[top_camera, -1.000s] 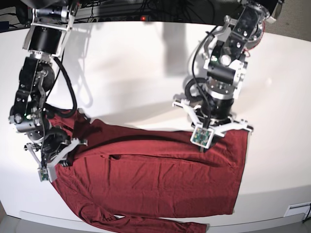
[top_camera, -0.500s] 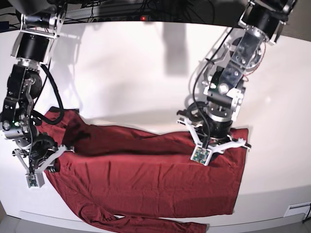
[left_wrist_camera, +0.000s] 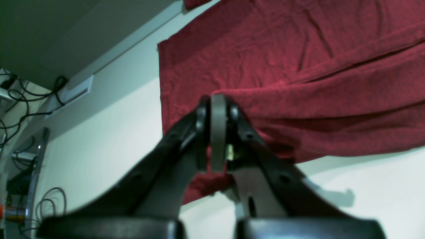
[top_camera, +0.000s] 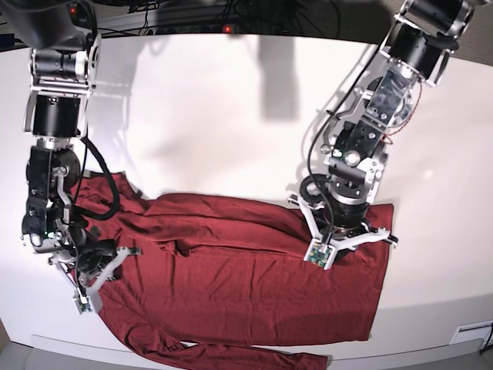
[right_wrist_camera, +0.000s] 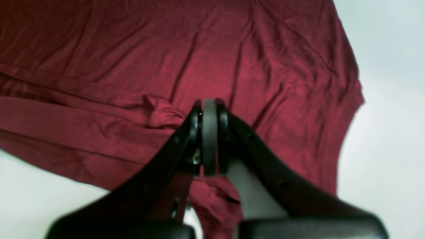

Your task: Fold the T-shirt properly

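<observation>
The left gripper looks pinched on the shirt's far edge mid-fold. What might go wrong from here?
1. Only the left gripper pinches a small bunch of the T-shirt; the thin fabric may slip out.
2. The lifted edge sags and wrinkles away from the left grip, so the fold could land creased.
3. The near sleeve lies at the table edge; dragging toward it might pull it off.

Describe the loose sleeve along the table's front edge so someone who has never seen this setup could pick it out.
Start at the white table, where the maroon T-shirt lies spread across the near half. Follow its bottom edge to the loose sleeve, a narrow wrinkled strip along the front edge. Unlike the folded upper band, neither gripper is near it.
</observation>
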Controlling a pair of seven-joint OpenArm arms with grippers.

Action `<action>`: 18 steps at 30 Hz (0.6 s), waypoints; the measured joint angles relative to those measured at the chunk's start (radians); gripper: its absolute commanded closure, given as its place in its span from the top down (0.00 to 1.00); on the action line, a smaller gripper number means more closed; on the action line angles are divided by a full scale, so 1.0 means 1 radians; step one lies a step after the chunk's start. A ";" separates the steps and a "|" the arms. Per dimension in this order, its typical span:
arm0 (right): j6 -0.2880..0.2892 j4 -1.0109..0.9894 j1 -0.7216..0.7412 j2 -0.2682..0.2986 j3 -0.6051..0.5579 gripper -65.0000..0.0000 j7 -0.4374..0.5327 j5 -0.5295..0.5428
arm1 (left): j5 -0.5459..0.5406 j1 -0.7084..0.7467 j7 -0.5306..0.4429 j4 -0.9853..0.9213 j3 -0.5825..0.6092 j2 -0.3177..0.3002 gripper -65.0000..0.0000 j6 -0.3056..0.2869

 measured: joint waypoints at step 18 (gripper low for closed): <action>0.000 -0.007 -0.225 0.050 -0.001 0.43 0.087 -0.118 | -0.001 0.000 0.000 0.000 0.001 0.000 0.00 0.000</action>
